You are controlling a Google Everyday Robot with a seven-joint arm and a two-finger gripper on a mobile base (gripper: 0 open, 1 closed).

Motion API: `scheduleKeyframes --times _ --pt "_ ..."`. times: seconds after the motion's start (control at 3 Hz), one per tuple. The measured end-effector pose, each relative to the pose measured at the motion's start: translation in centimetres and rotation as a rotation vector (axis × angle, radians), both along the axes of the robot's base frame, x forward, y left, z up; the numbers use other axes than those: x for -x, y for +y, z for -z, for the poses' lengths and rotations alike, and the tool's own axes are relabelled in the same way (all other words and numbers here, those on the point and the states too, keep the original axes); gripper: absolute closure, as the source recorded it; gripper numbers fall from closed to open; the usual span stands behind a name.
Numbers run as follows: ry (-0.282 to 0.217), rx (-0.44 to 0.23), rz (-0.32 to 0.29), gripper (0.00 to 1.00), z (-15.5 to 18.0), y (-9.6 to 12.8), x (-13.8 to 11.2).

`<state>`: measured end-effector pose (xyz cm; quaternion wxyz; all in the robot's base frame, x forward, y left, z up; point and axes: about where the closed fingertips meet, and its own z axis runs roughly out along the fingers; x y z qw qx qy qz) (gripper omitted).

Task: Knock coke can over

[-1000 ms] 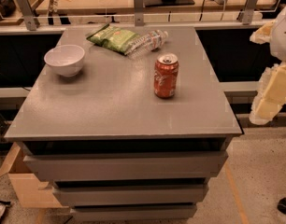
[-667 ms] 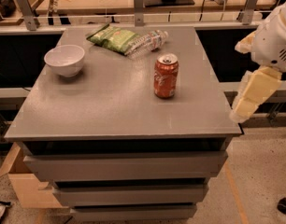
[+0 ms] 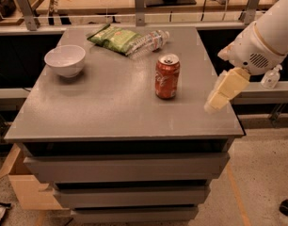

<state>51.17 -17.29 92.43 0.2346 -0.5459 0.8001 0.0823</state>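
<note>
The coke can stands upright on the grey table, right of its middle; it is red-orange with white script and a silver top. My gripper hangs from the white arm at the right, over the table's right edge and to the right of the can, with a gap between them. Its cream fingers point down and to the left.
A clear crinkled water bottle lies behind the can next to a green snack bag. A white bowl sits at the left. Drawers are below the tabletop, and a cluttered bench runs along the back.
My arm and gripper have moved left from beyond the table's right side to over its right edge, closer to the can. The can has not moved.
</note>
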Motion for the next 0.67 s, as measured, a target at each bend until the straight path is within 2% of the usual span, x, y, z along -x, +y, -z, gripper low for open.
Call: scheduleKeyframes --times 0.67 --pt "-0.057 -0.186 0.070 0.00 0.7 4.0 -3.4"
